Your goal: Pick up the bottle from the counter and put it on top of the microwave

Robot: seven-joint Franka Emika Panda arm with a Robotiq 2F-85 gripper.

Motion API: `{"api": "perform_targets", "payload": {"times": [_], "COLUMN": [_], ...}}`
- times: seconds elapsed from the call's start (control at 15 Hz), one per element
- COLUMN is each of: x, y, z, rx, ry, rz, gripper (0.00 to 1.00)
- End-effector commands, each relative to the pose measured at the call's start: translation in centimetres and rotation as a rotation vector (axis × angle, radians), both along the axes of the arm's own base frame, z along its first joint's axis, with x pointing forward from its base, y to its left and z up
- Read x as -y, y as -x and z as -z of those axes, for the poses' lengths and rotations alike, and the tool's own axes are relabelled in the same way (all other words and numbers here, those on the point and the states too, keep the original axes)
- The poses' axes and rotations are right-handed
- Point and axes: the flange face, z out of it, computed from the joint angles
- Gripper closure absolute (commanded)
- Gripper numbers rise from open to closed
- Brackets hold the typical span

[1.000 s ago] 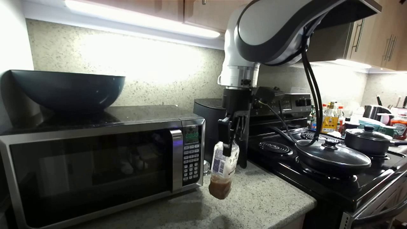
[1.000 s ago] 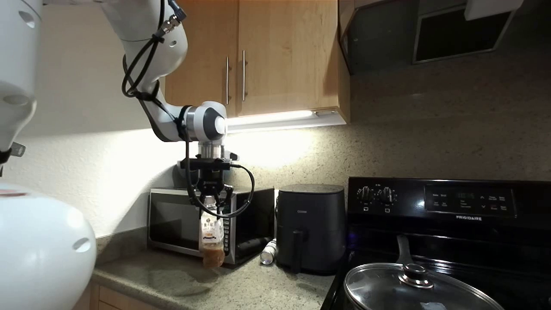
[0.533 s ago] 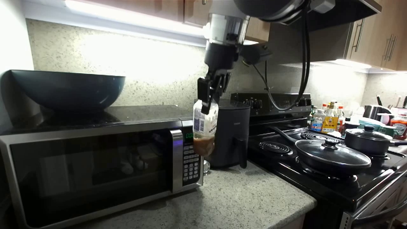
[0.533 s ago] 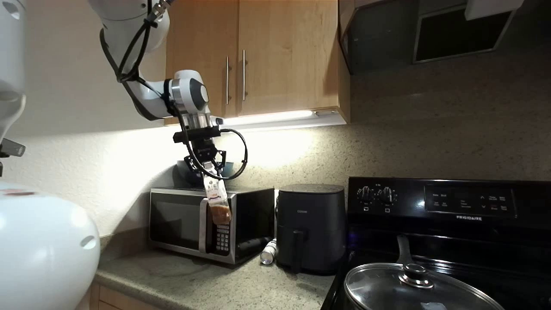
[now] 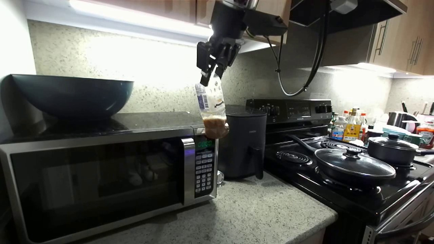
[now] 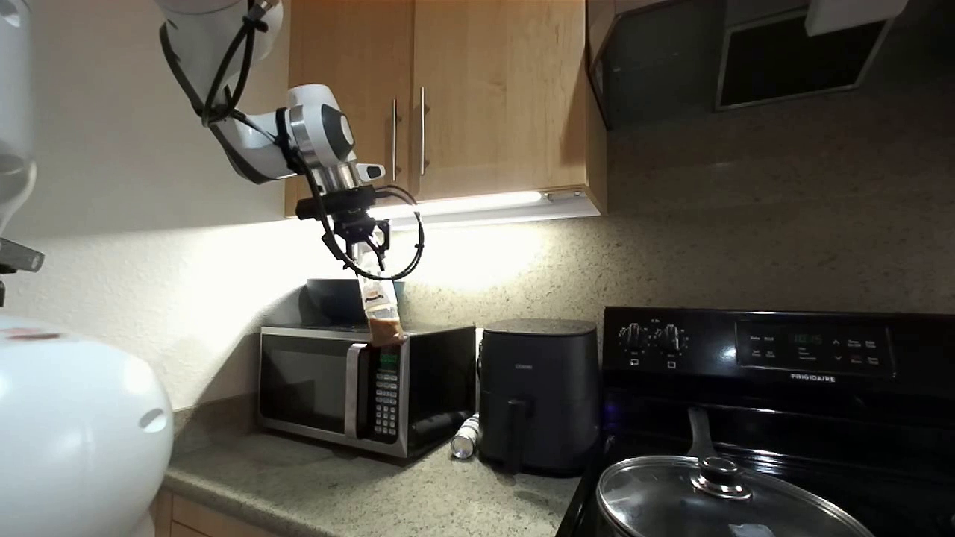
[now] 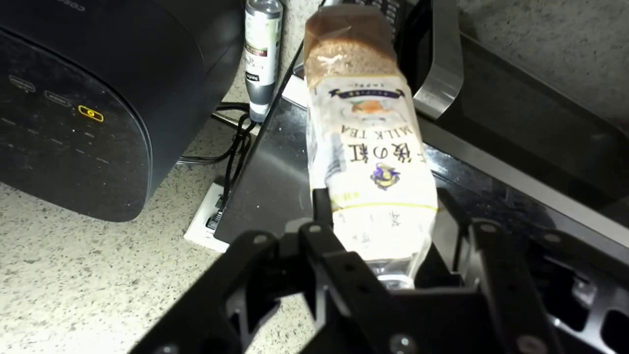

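Observation:
The clear bottle with white label and brown liquid hangs tilted in my gripper, in both exterior views (image 5: pixel 213 105) (image 6: pixel 379 298) and the wrist view (image 7: pixel 373 142). My gripper (image 5: pixel 212 77) (image 6: pixel 367 259) (image 7: pixel 383 201) is shut on its upper part, one finger on each side. The cap is mostly hidden between the fingers. The bottle's base is near the height of the top edge of the microwave (image 5: pixel 101 183) (image 6: pixel 306 380), in front of its right front corner in both exterior views. The counter (image 5: pixel 264 210) (image 6: pixel 418 500) lies below.
A large dark bowl (image 5: pixel 71 95) stands on the microwave's left part. A black air fryer (image 5: pixel 242 145) (image 6: pixel 541 403) stands to its right. A small bottle (image 6: pixel 464 438) (image 7: pixel 263 54) lies between them. A wooden cabinet (image 6: pixel 500 97) with a light hangs above. Pans (image 5: pixel 352 166) stand on the stove.
My gripper has lifted the bottle from low over the counter to about the microwave's top edge. The gripper and bottle have also tilted. The hold stays shut.

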Motion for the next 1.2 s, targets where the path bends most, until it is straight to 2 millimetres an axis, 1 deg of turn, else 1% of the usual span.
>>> {"api": "perform_targets", "payload": {"times": [0.0,0.2,0.4,0.6,0.73,0.87,1.0,1.07,1.13], "x": [0.7,0.4,-0.7,-1.3,-1.1,-0.5,0.4,0.8,1.2], "y": [-1.0,-1.2,-0.9,-1.0,-1.5,-2.8,-4.5,-5.4,-5.9], "z": [-1.0,-2.0,-3.2,-3.4,-2.5,-0.6,1.9,2.8,3.2], "rx": [0.067,0.122,0.185,0.224,0.221,0.202,0.164,0.156,0.154], "ry": [-0.048,-0.081,-0.111,-0.131,-0.154,-0.184,-0.234,-0.264,-0.294], "rz": [0.016,0.003,-0.035,-0.058,-0.06,-0.052,-0.032,-0.021,-0.012], "gripper": [0.74,0.74,0.74,0.74,0.74,0.74,0.74,0.74,0.74]}}
